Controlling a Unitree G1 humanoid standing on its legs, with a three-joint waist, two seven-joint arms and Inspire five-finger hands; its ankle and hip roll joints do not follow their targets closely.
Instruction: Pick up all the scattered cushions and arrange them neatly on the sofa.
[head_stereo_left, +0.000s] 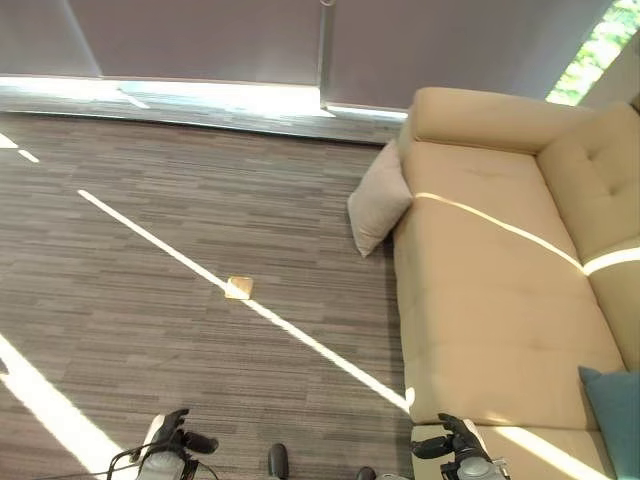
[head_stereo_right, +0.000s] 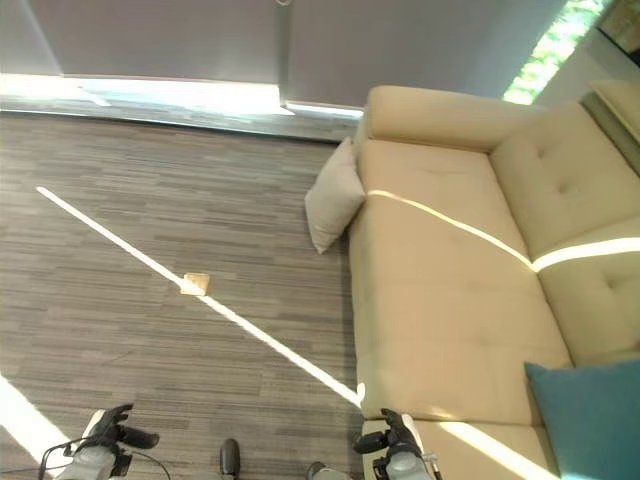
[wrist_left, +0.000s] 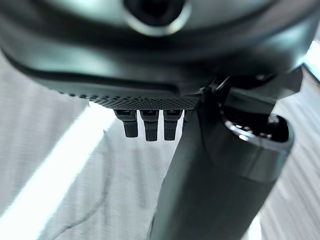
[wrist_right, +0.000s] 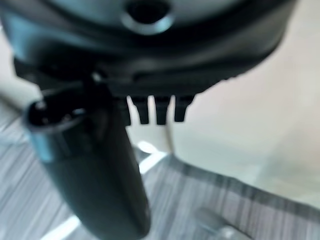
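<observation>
Looking at a beige cushion (head_stereo_left: 380, 208) standing on edge on the floor (head_stereo_left: 150, 300), tilted against the front face of the sofa (head_stereo_left: 480, 300) near its far armrest, well apart from both hands. Noting a teal cushion (head_stereo_left: 615, 410) already up on the near end of the seat, by the backrest. Also spotting a small tan thing (head_stereo_left: 238, 288) lying flat on the floor out in the open, on a bright stripe of sunlight; too small to call a cushion or a scrap. Reading the left robot hand (head_stereo_left: 172, 440) as relaxed and empty, high over the floor, and the right robot hand (head_stereo_left: 455, 452) likewise loose-fingered and holding nothing, just by the sofa's near corner. Judging the task barely begun: still needs a walk towards the beige cushion before any grasp. Risks from here, as estimates only: clipping the sofa's near corner with the right robot hand while moving along it; pinching only a corner of the soft cushion, letting it sag and slip out on the lift; nudging it off its lean and flat onto the floor, making it harder to get under. Worth watching the glare stripes too, likely to confuse the outline of the tan thing. Finally, dropping the beige cushion carelessly onto the seat could leave it crooked or let it roll back off the front edge.
</observation>
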